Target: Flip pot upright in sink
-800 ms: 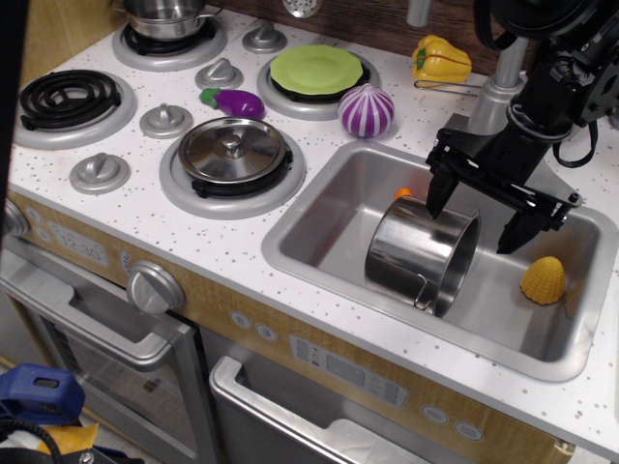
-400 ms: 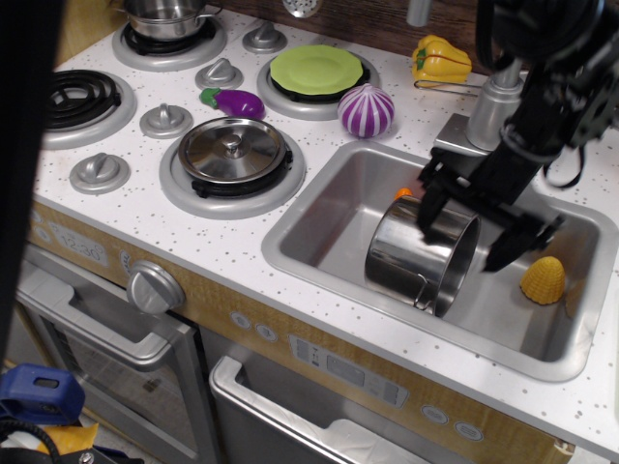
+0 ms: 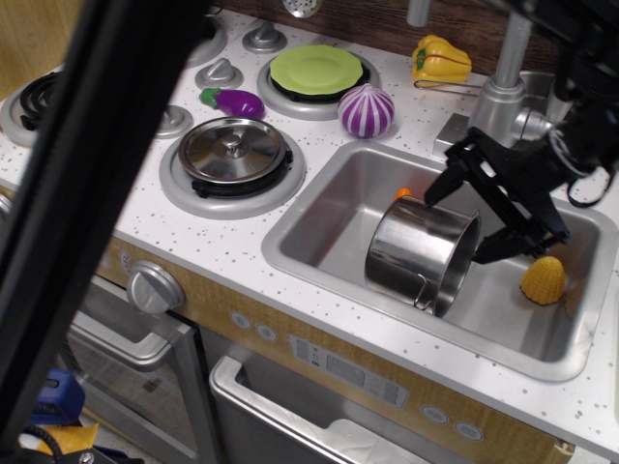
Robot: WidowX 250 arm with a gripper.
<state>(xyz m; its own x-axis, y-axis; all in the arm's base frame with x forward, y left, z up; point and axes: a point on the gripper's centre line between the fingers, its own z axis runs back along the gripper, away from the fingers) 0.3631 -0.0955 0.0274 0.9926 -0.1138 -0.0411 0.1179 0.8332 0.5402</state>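
Note:
The shiny steel pot [image 3: 418, 253] lies on its side in the silver-grey sink [image 3: 319, 246], its mouth facing right and a thin wire loop handle at its lower right. My black gripper [image 3: 462, 224] is open above the pot's upper right rim. One finger [image 3: 440, 186] points down at the pot's top edge. The other finger [image 3: 498, 246] reaches the mouth side on the right. The fingers straddle the rim and hold nothing.
A yellow corn toy [image 3: 544, 280] lies at the sink's right end and a small orange thing [image 3: 402, 192] sits behind the pot. A faucet [image 3: 503, 92], a striped purple onion [image 3: 365, 109], a green plate [image 3: 315, 70], a lid on a burner [image 3: 232, 150], an eggplant [image 3: 235, 101] and a yellow pepper [image 3: 440, 60] are on the counter. A dark blurred bar [image 3: 97, 193] crosses the left.
The gripper has turned but stayed in place over the pot's rim. The pot has not moved. A dark bar now sweeps across the left side of the view.

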